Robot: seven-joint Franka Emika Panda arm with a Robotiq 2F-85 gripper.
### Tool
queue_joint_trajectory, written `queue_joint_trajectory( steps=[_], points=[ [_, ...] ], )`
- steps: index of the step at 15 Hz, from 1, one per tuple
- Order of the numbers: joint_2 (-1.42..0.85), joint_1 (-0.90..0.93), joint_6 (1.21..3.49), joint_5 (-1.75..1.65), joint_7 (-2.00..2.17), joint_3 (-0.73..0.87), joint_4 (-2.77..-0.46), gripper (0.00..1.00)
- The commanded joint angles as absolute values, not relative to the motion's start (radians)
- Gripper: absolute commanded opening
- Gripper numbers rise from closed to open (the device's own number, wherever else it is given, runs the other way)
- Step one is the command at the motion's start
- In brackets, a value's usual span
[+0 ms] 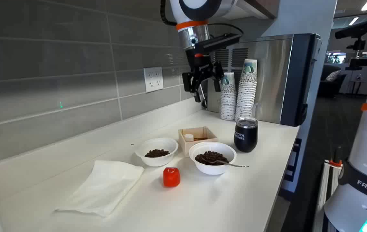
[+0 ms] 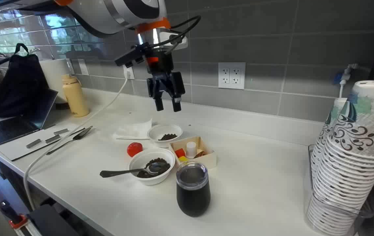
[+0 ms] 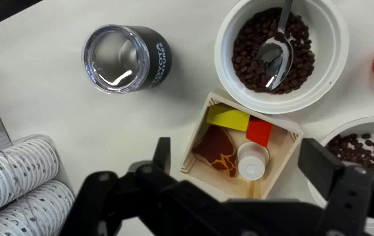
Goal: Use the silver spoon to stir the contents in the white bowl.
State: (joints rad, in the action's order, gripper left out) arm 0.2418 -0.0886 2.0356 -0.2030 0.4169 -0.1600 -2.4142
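- Wrist view: A shiny silver metal spoon (image 3: 277, 62) rests in a round white bowl (image 3: 323, 42), its scoop among dark brown beans (image 3: 248, 65).
- In both exterior views, the spoon's handle juts over the bowl's rim above the white counter (image 1: 202, 207).
- The black two-fingered tool (image 2: 168, 105) hangs high, jaws spread wide, gripping nothing.
- A pale wooden box (image 2: 209, 160) stands just beside the bowl.

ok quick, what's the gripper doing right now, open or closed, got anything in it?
Gripper: open, holding nothing; the silver spoon lies in a white bowl.
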Motion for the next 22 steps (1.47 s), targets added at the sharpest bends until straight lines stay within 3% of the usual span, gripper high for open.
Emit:
queue_joint_trajectory(
  steps=[1,10,22],
  points=[
    [0.241,-0.061,2.033,-0.210,0.422,-0.134,-2.413,1.00],
    [0.219,-0.049,2.030,-0.209,0.429,-0.137,-2.425,1.00],
    [0.069,0.173,1.854,-0.179,0.620,-0.293,-2.469,1.00]
  ],
)
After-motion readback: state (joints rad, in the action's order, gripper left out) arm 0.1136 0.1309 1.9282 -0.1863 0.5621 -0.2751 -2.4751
